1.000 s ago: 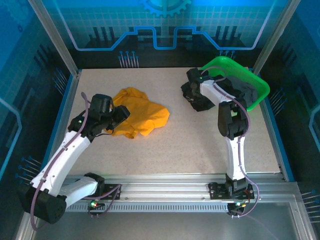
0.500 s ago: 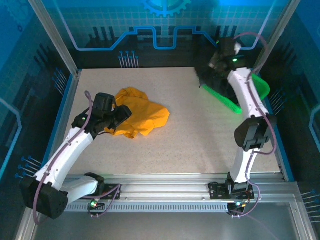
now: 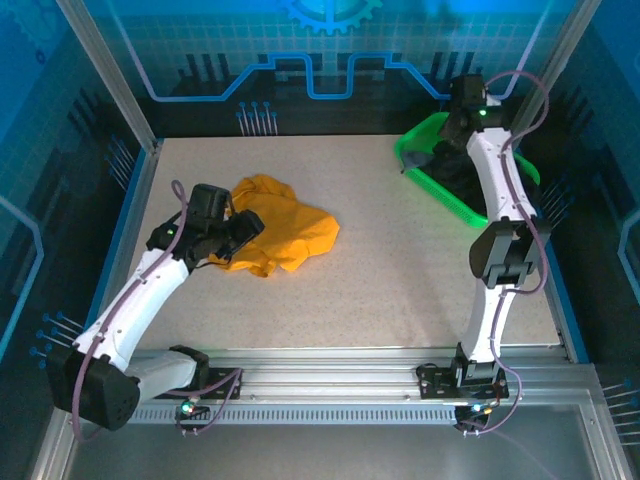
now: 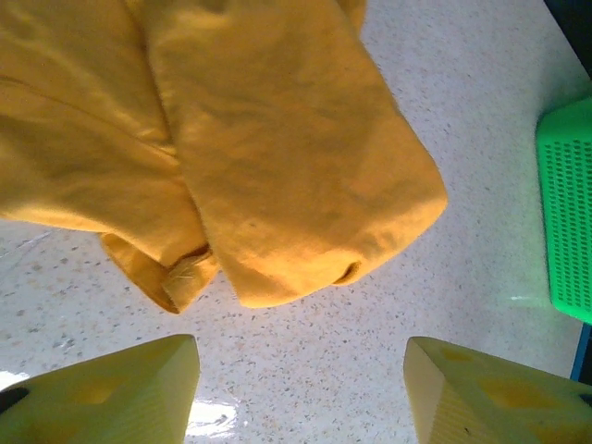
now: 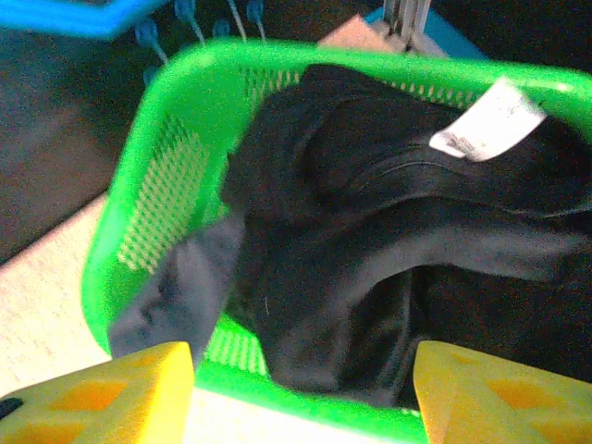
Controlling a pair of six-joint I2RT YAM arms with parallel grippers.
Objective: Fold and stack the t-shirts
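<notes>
Since a second ago, the right end effector (image 5: 298, 393) has been swung from over the table (image 3: 380, 290) to above the green basket (image 5: 129, 194), where a dark garment (image 5: 370, 268) is heaped; its jaws are spread wide and empty. The left end effector (image 4: 301, 393) is held wide, just beside the crumpled orange t-shirt (image 4: 277, 157) on the table's left half.

A green plastic basket (image 3: 443, 197) with meshed walls holds a crumpled dark garment (image 5: 370, 240). A white label (image 5: 487, 117) on it lies near the basket's far rim, and a grey flap (image 5: 176, 287) rests against the basket's left wall. The speckled pale bench (image 3: 380, 280) lies beneath the basket.
</notes>
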